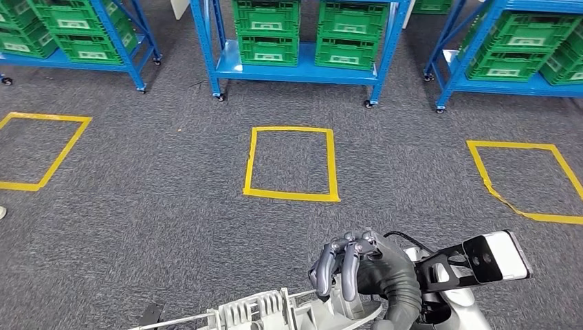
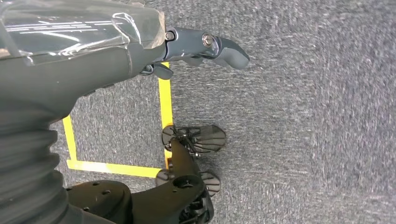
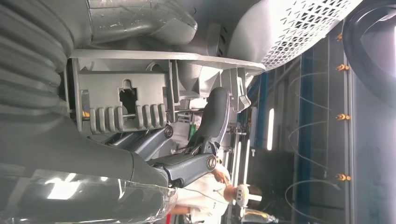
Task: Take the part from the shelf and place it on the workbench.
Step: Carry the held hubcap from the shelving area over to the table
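The part (image 1: 265,311) is a pale grey ribbed casting, low in the head view, in front of my body. My right hand (image 1: 366,273) grips its right end, dark fingers curled over the top edge. In the right wrist view the same part (image 3: 122,100) lies against the palm with my fingers (image 3: 214,115) wrapped around it. My left hand (image 2: 198,46) hangs beside my body above the carpet and holds nothing, with its fingers held out.
Blue wheeled shelves (image 1: 297,71) loaded with green crates (image 1: 267,31) stand across the far side. Yellow tape squares (image 1: 292,163) mark the grey carpet between me and the shelves. A person in white (image 3: 205,195) stands in the background of the right wrist view.
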